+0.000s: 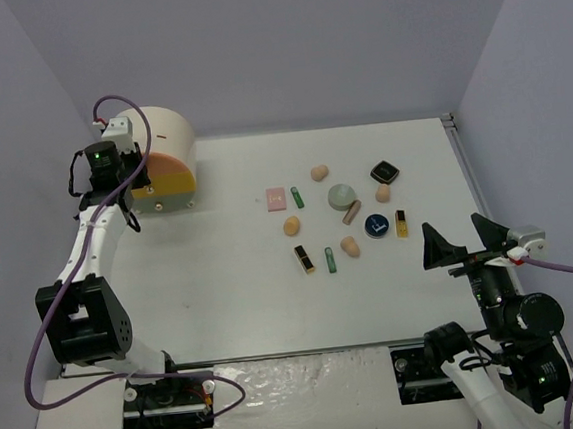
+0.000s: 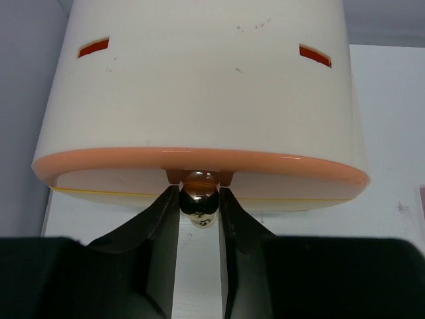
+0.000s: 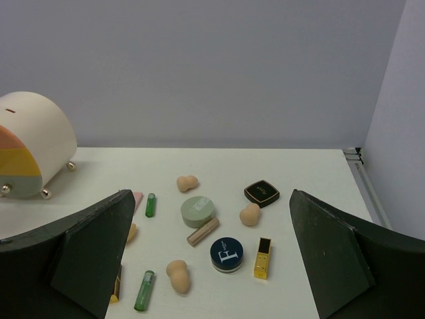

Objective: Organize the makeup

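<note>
My left gripper (image 2: 199, 193) is pinched narrow on the metal knob (image 2: 199, 205) of the pink drawer (image 2: 99, 163) atop the cream box (image 1: 165, 145); the right gripper (image 1: 453, 225) hangs wide and empty; nothing is sorted yet — all the makeup (image 1: 342, 196) lies loose mid-table, well apart from the box — every piece is left to stow.

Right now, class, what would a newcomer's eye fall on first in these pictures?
The big cream drum-shaped box sits far left on the white table, the left hand pinching its small metal knob. Small makeup pieces lie scattered mid-table, and the right hand gapes open at near right.
</note>
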You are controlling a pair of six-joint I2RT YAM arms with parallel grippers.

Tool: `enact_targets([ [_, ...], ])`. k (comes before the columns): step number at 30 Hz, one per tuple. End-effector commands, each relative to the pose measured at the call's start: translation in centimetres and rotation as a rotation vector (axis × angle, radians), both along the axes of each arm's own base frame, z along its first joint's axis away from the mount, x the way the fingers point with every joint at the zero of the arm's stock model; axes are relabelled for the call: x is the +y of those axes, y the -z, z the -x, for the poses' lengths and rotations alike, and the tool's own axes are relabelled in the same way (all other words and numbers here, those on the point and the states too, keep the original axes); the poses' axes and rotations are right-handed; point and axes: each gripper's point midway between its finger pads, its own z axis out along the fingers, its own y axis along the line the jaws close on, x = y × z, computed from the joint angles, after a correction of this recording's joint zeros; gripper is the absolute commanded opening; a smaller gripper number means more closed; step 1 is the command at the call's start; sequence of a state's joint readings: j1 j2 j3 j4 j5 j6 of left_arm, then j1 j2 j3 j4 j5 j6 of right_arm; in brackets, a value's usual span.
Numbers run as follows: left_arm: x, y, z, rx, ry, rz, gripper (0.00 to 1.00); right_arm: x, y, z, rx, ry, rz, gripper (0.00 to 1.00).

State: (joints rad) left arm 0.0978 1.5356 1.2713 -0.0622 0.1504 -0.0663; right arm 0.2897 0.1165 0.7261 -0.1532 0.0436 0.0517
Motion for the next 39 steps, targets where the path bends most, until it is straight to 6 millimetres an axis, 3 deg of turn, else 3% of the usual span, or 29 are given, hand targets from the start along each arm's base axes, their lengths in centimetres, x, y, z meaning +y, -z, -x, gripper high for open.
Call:
enact_targets([
  [1,0.0,-5.0,-1.1,-0.152,0.019,-0.018,0.08,0.2,-2.1,0.0,-0.081,-0.012,-0.016,1.0],
  [4,-0.1,-4.9,-0.6,-0.152,0.021,-0.014,0.0,0.2,-2.2,0.1,-0.084,-0.013,-0.016,1.0],
  [24,-0.5,-4.5,6.2,-0.161,-0.007,-0.006,0.0,0.0,-2.3,0.5,-0.097,-0.011,-0.032,1.0],
  [39,-1.3,-2.8,8.5,-0.125,0.001,0.037,0.03,0.1,-2.3,0.6,-0.095,-0.016,-0.036,1.0],
])
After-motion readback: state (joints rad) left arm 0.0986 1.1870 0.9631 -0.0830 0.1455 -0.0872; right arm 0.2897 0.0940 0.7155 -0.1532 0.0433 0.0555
